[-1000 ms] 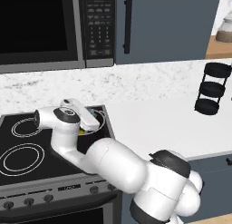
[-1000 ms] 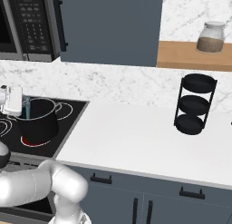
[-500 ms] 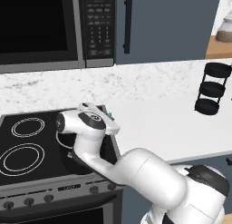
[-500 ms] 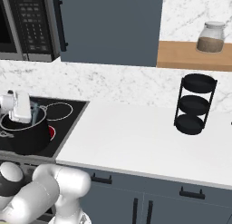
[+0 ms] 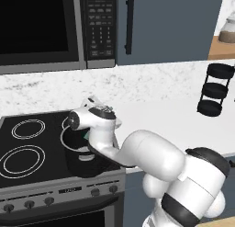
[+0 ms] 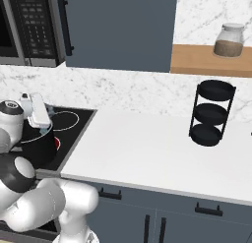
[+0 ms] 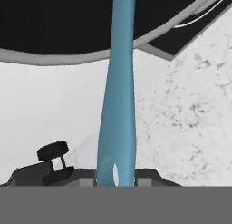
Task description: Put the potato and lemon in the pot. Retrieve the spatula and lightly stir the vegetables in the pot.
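Note:
The dark pot stands on the stove's right side, and in the left base view my arm hides most of the pot. My gripper hangs over the rim, shut on the light-blue spatula. Its handle runs from my fingers toward the pot. A short teal piece of the spatula shows under my hand. The potato and the lemon are hidden from view.
The black stove has ring burners on its left. A white counter stretches to the right, with a black three-tier rack on it. A microwave hangs above the stove, and a jar sits on a wooden shelf.
My hand has swung rightward across the pot's top with the spatula in its grip, and the elbow has come forward and to the right.

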